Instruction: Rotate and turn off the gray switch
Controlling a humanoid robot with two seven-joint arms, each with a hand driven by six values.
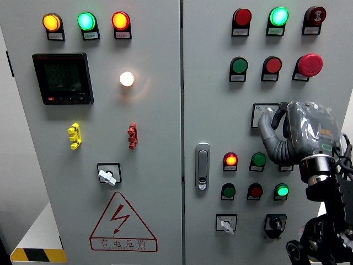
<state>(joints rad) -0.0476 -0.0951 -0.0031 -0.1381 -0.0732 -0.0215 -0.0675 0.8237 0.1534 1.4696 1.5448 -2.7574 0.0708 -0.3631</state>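
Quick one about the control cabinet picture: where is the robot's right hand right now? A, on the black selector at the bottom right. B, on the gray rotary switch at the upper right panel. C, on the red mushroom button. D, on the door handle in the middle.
B: the right hand has its fingers curled over the gray switch on its square plate, below the red mushroom button and well right of the door handle.

Pale wall (pixel 16 182) at left — yellow-black striped ledge (pixel 37 255) below.
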